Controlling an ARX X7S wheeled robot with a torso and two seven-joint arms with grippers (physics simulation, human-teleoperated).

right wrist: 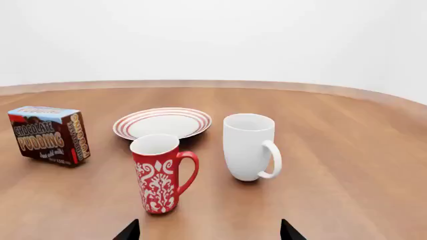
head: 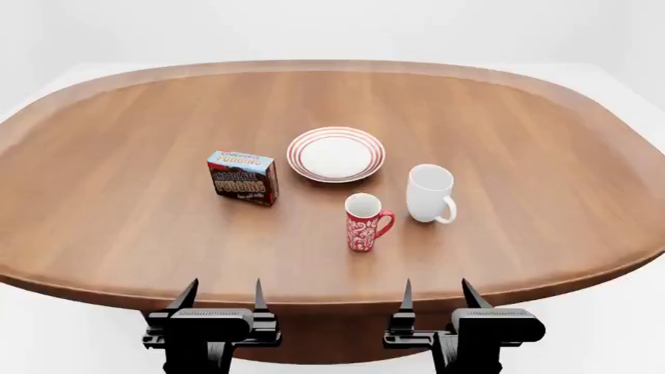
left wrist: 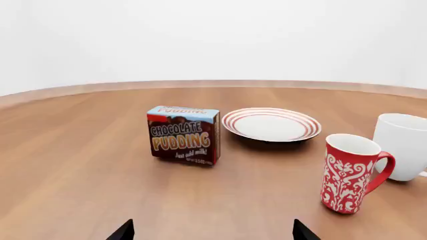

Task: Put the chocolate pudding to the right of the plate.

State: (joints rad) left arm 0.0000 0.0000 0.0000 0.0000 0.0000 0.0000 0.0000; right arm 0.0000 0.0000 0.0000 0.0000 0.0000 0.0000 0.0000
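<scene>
the chocolate pudding (head: 242, 177) stands on the wooden table (head: 519, 140), well apart from both grippers, which hang at the table's near edge. it sits ahead of the left gripper (head: 220, 294), roughly in line with it, and farther off and to the left of the right gripper (head: 435, 293). both grippers are spread wide with nothing between their tips.

the carton stands upright on its base, just beside the plate (head: 336, 153) on the plate's left and a little nearer the robot, not touching it. its lettered front faces the robot, turned slightly toward the robot's left, and its long axis runs roughly across the table, left to right.

the left wrist view shows the front panel almost square on, with the lettering readable on the chocolate pudding (left wrist: 184, 134), beside the plate (left wrist: 271, 124); the red patterned mug (left wrist: 352, 172) shows whole and the white mug (left wrist: 402, 145) is cut off at the frame edge. the right wrist view shows the carton (right wrist: 49, 134) from an angle, with its narrow side panel visible as well, and both the red mug (right wrist: 159, 172) and the white mug (right wrist: 250, 146) whole, with the plate (right wrist: 163, 122) behind them. only the head view shows the gripper bodies; each wrist view catches just dark fingertips (left wrist: 124, 231) at its edge.
</scene>
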